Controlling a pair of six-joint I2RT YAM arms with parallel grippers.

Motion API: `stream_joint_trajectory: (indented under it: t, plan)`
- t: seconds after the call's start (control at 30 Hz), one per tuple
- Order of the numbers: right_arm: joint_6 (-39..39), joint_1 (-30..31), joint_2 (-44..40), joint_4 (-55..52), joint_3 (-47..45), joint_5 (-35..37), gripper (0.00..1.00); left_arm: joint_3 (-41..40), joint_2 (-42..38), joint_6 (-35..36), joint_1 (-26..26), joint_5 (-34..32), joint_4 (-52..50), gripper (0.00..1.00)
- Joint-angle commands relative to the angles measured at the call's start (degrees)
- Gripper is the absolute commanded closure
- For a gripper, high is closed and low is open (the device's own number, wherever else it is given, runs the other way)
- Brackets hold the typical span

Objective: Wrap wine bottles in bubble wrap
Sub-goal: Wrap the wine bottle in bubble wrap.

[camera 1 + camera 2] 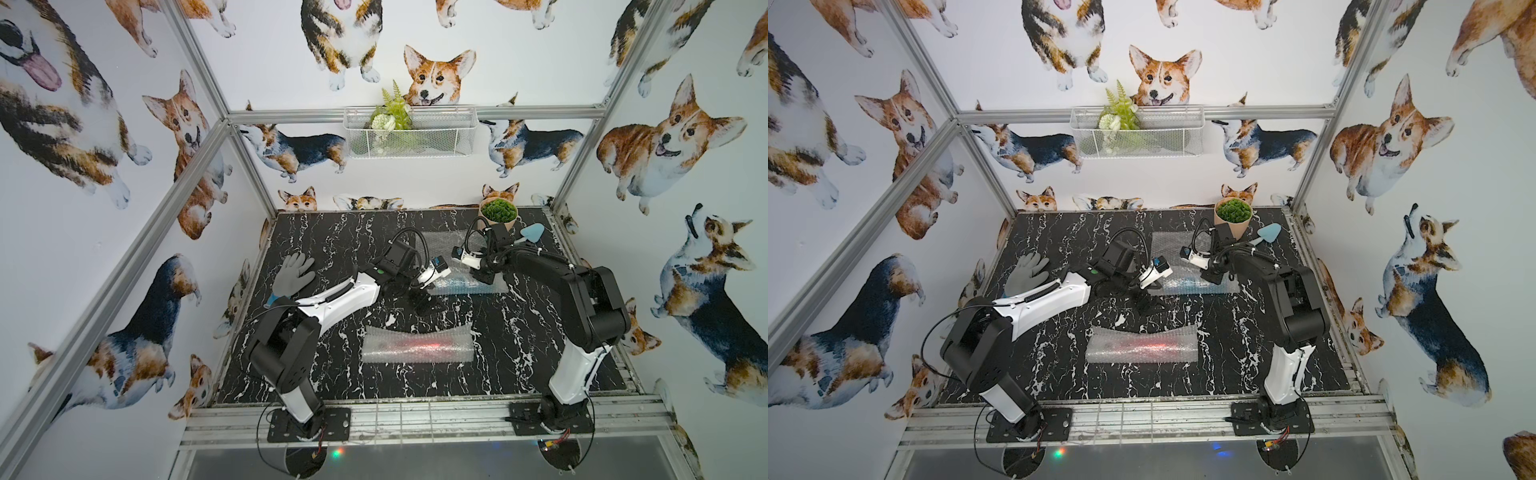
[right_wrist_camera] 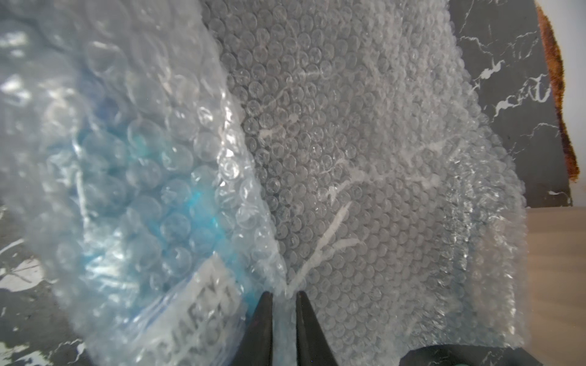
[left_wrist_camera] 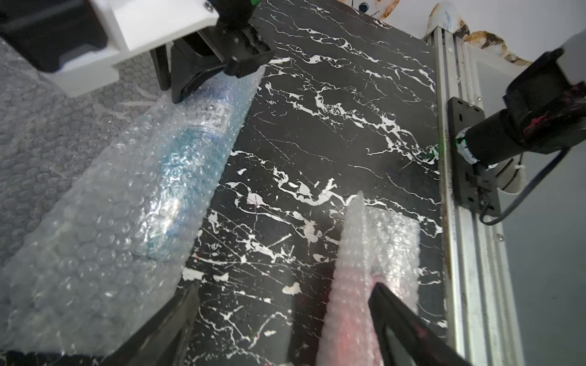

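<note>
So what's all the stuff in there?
blue bottle: one, blue, far middle, partly rolled in wrap
red-pink bottle: one, red-pink, near middle, wrapped
bubble wrap: two sheets, clear, one with each bottle
glove: one, grey, table's left
potted plant: one, green, far right corner
trowel: one, light blue, beside the plant
basket: one, white wire, back wall
table: one, black marble
left fingers: two, black, wide apart, holding nothing
right fingers: two, black, nearly together, at blue bottle's wrap

A grey glove (image 1: 293, 274), potted plant (image 1: 498, 214), blue trowel (image 1: 532, 232), far bubble wrap sheet (image 1: 442, 242) and near bubble wrap roll (image 1: 417, 345) are resting on the black marbled tabletop (image 1: 332, 241).
</note>
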Motion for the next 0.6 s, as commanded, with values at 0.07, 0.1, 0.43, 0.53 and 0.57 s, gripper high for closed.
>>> stream_joint_trajectory:
  t: [0.07, 0.1, 0.43, 0.53, 0.57]
  plan:
    - [1.42, -0.63, -0.09, -4.68, -0.13, -3.29, 0.81, 4.93, 6.61, 8.11, 0.22, 0.29, 4.85, 0.13]
    - [1.5, -0.65, -0.17, -4.54, -0.35, -3.25, 0.81, 6.06, 7.74, 8.37, 0.18, 0.75, 5.09, 0.13]
    - [2.15, -1.65, -1.17, -4.28, -1.03, -5.6, 0.8, 16.31, 18.94, 13.49, 1.94, 9.2, 0.81, 0.12]
    - [2.56, -2.05, -0.95, -4.41, -1.01, -6.6, 0.8, 18.96, 21.09, 15.2, 2.2, 9.5, -0.29, 0.12]
    - [2.65, -2.25, -0.66, -4.65, -0.93, -6.88, 0.8, 19.57, 21.75, 16.55, 2.2, 9.55, -0.32, 0.11]
